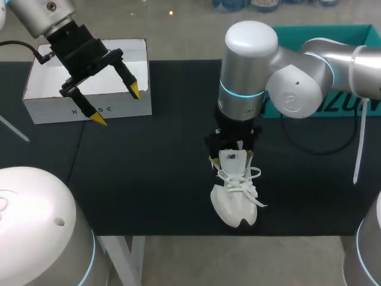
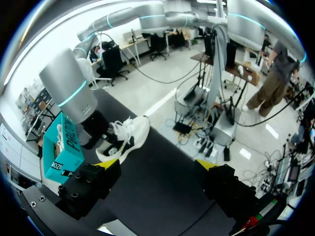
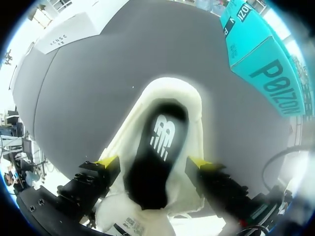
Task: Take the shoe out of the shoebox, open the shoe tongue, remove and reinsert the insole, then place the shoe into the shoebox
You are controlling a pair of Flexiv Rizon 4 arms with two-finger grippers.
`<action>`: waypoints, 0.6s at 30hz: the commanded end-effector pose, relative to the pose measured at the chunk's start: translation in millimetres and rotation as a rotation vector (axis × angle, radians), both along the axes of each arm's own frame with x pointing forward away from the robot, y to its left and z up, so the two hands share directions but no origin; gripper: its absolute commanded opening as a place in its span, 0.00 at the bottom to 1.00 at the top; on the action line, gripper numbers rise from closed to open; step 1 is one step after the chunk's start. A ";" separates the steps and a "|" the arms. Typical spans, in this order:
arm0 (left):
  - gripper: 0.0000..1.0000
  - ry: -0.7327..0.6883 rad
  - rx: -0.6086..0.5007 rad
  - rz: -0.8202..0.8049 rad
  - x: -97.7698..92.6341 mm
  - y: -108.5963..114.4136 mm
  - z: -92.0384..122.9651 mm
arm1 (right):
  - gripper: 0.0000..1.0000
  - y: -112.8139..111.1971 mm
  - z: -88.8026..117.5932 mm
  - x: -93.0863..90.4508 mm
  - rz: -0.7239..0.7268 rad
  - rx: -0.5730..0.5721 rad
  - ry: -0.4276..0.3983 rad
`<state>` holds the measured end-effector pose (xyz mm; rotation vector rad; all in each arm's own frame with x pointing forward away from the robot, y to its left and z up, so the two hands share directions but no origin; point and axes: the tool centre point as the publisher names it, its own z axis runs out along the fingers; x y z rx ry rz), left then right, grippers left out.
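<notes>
The counter (image 1: 149, 179) is covered by a black mat. The white shoe (image 1: 235, 196) stands on it, already out of the teal shoebox (image 1: 324, 36), whose inside is hidden. The dark insole (image 3: 162, 132) sits in the shoe, so the insole work and boxing likely remain. The right hand (image 3: 152, 164) straddles the shoe's collar; whether it grips cannot be told. The left hand (image 1: 116, 105) hangs spread wide over a white box (image 1: 89, 71).

Robotics laboratory: a silver left arm (image 1: 41, 15) and a cyan-ringed silver right arm (image 1: 250, 65) extend over the black-matted bench (image 1: 149, 179) beneath the yellow-tipped left tool (image 1: 117, 105).
</notes>
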<state>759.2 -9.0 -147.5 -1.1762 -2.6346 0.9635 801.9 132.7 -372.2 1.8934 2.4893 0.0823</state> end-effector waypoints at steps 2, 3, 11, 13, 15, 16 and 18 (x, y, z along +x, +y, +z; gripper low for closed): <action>1.00 0.001 0.003 -0.001 0.6 0.0 0.1 | 0.90 -0.3 9.0 3.2 0.005 -0.004 -0.024; 1.00 0.001 0.003 -0.001 0.6 0.0 0.1 | 0.90 -0.5 11.0 4.8 0.007 -0.006 -0.031; 1.00 0.001 0.003 -0.001 0.6 0.0 0.1 | 0.94 -4.1 39.8 23.2 -0.002 -0.006 -0.106; 1.00 0.001 0.003 -0.001 0.6 0.0 0.1 | 0.96 -4.5 49.5 28.3 0.001 -0.007 -0.127; 1.00 0.001 0.003 -0.001 0.6 0.0 0.1 | 0.98 -4.5 60.9 31.0 0.000 -0.008 -0.150; 1.00 0.001 0.003 -0.001 0.6 0.0 0.1 | 0.99 -5.1 66.2 31.3 0.000 -0.005 -0.157; 1.00 0.001 0.003 -0.001 0.6 0.0 0.1 | 1.00 -5.5 75.2 30.1 0.001 -0.003 -0.166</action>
